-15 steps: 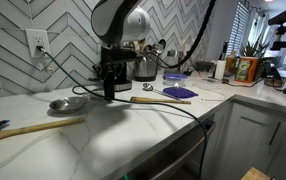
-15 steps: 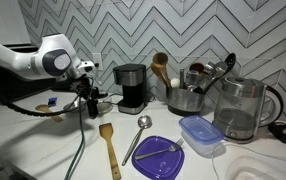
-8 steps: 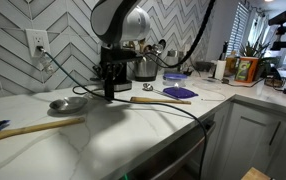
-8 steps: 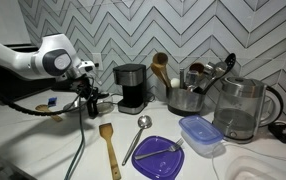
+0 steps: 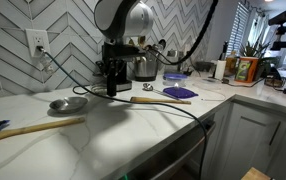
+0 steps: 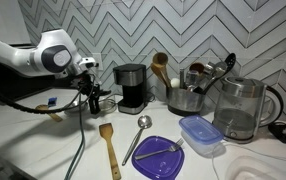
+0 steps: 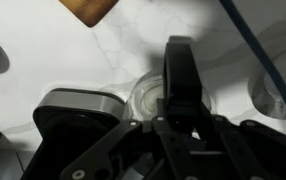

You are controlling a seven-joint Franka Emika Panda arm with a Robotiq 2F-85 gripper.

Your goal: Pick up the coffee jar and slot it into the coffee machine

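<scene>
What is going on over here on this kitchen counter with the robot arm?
A robot arm is working on getting the coffee jar into the coffee machine. Its gripper is down at the jar, which sits just beside the machine and is not yet in its front bay. The wrist view shows one finger lying across something round and glassy, and the jar is gripped.

Dim uneven light – window glare, wrist view blurred.
</scene>
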